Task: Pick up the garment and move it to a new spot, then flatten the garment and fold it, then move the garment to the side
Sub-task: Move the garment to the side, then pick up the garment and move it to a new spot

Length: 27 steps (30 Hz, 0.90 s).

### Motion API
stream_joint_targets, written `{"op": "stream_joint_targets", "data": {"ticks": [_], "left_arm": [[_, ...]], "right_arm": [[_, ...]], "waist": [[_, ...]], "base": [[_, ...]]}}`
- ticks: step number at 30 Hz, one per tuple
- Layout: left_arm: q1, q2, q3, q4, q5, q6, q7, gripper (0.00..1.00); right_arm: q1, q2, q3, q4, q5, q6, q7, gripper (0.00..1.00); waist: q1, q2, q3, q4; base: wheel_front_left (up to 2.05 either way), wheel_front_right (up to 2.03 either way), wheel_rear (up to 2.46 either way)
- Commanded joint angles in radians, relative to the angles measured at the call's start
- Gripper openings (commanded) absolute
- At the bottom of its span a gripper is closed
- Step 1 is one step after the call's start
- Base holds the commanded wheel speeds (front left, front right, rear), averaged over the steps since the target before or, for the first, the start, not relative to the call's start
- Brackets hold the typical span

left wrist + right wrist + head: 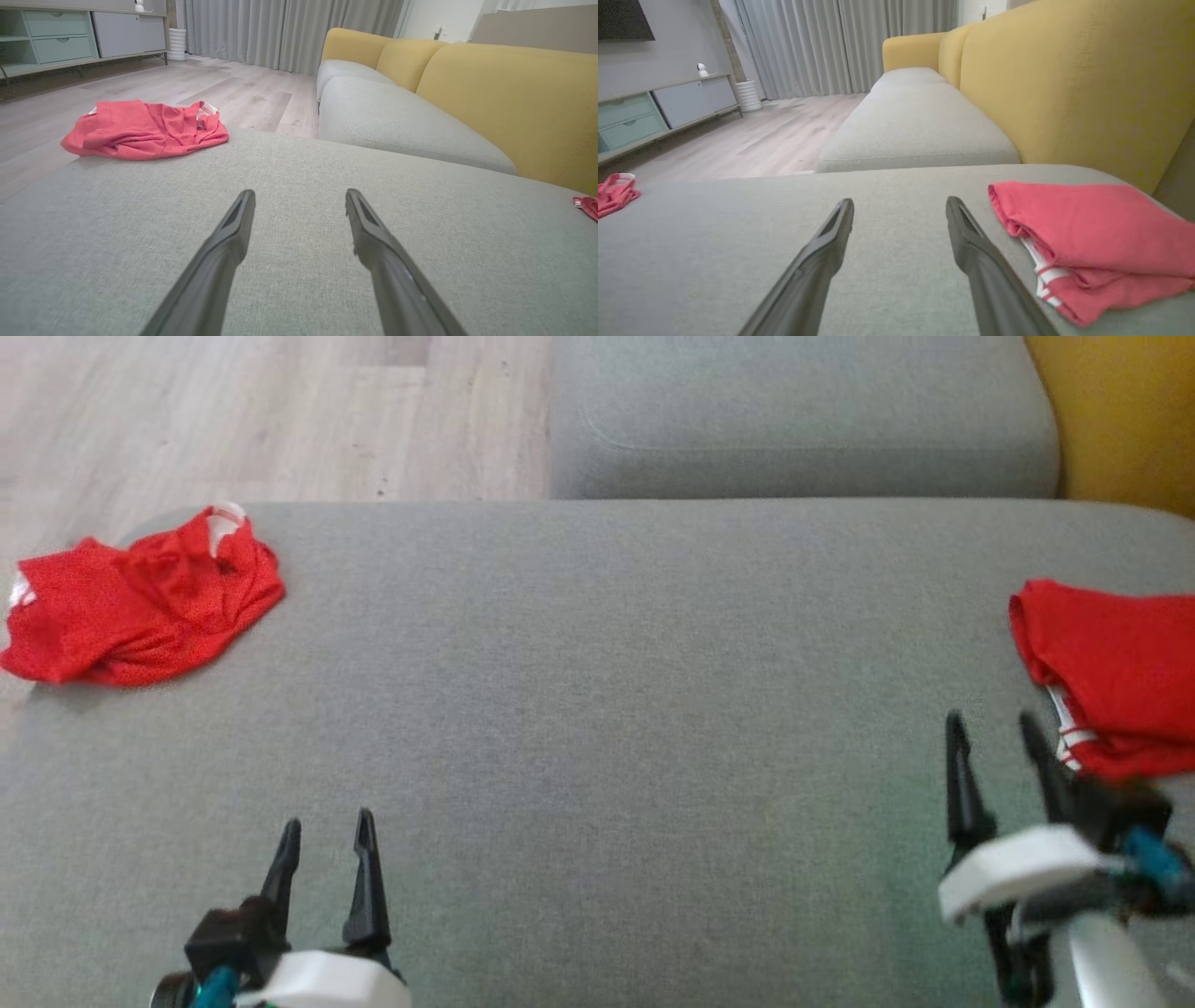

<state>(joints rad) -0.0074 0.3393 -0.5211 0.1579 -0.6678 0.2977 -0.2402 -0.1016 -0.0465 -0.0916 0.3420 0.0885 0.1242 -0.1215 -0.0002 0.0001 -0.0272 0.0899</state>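
Note:
A crumpled red garment (140,602) with white trim lies at the far left edge of the grey cushion (597,691); it also shows in the left wrist view as the crumpled garment (140,130), ahead and left of the fingers. A second red garment (1116,663), folded with white stripes, lies at the right edge and is close beside the fingers as the folded garment (1087,228). My left gripper (328,819) hovers open and empty near the front left. My right gripper (991,721) is open and empty just left of the folded garment, not touching it.
A second grey seat cushion (794,420) lies beyond the work surface, with the yellow backrest (1120,420) at the right. Wooden floor (233,411) drops off past the far left edge. A low cabinet (60,37) and curtains stand across the room.

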Motion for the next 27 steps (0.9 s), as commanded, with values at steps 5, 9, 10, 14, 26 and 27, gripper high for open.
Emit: {"op": "stream_joint_targets", "data": {"ticks": [5,9,10,14,26,27], "left_arm": [[-0.010,0.007,0.037,-0.011,0.001,-0.004,-0.016,1.00],[-0.005,0.003,0.041,-0.003,-0.003,-0.007,-0.017,1.00],[-0.004,0.002,0.042,-0.002,-0.004,-0.007,-0.017,1.00],[-0.008,-0.004,0.039,0.004,-0.004,-0.011,-0.018,1.00],[-0.023,-0.005,0.030,0.013,-0.001,-0.016,-0.016,1.00],[-0.026,-0.005,0.030,0.014,0.000,-0.016,-0.015,1.00]], "right_arm": [[0.071,-0.004,0.059,-0.129,0.032,0.007,-0.006,1.00],[0.131,-0.004,0.061,-0.175,0.042,0.007,-0.008,1.00],[0.141,-0.004,0.065,-0.180,0.042,0.007,-0.009,1.00],[0.165,-0.004,0.082,-0.191,0.054,0.007,-0.009,1.00],[0.172,-0.004,0.091,-0.192,0.057,0.007,-0.009,1.00],[0.173,-0.004,0.091,-0.193,0.058,0.007,-0.009,1.00]], "waist": [[0.0002,-0.0001,-0.013,-0.001],[0.0002,-0.0001,-0.018,-0.006],[0.0002,-0.0001,-0.019,-0.008],[0.0002,-0.0001,-0.020,-0.017],[0.0002,-0.0001,-0.018,-0.005],[0.0002,-0.0001,-0.018,0.004]], "base": [[0.00,0.00,0.00],[0.00,0.00,0.00],[0.00,0.00,0.00],[0.00,0.00,0.00],[0.00,0.00,0.00],[0.00,0.00,0.00]]}}
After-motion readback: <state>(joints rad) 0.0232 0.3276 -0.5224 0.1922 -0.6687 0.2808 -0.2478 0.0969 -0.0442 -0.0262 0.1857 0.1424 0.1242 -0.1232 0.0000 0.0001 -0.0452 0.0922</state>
